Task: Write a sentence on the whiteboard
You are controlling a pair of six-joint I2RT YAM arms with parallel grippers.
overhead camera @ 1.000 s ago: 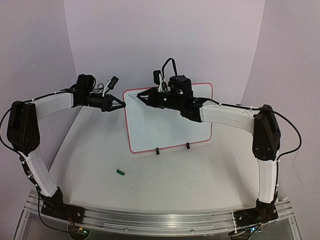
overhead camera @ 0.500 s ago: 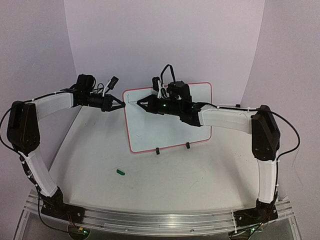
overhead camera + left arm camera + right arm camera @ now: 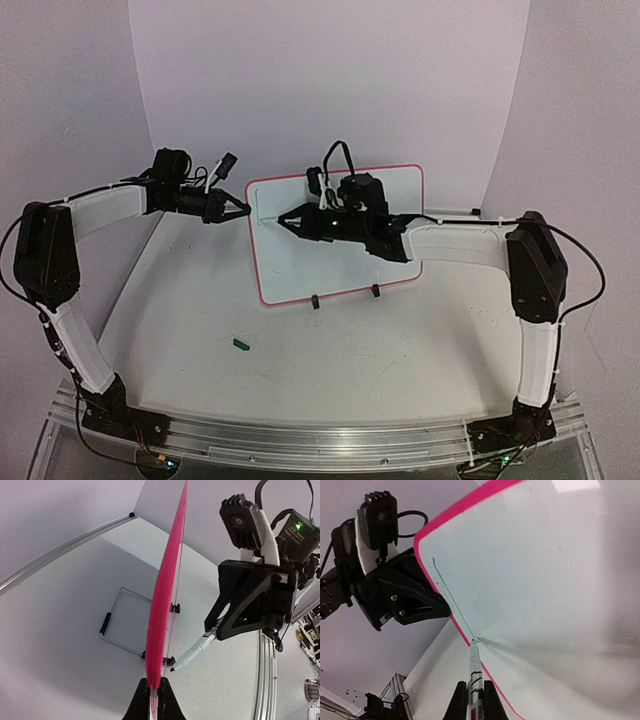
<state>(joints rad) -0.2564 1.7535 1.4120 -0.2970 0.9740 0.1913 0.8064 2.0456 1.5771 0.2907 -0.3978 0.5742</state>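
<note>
The whiteboard (image 3: pixel 335 268) stands upright on the table, glossy white with a red-pink rim. In the left wrist view its rim (image 3: pixel 162 605) shows edge-on. My left gripper (image 3: pixel 243 210) is shut on the board's left rim, and the pinch (image 3: pixel 154 689) is plain to see. My right gripper (image 3: pixel 288 220) is shut on a grey marker (image 3: pixel 475 672). The marker's tip touches the board face near the left rim. A thin drawn line (image 3: pixel 451 597) runs from the top left corner down to the tip. The marker (image 3: pixel 192 652) also shows beside the board in the left wrist view.
Two black clip feet (image 3: pixel 314 303) (image 3: pixel 376 292) hold the board's lower edge. A wire stand (image 3: pixel 117 617) lies on the table behind the board. A small green cap (image 3: pixel 240 344) lies on the table toward the front left. Purple walls close in the back and sides.
My right gripper has moved the marker down the board's left side, and the tip now sits lower. The left arm and the board have not moved.
</note>
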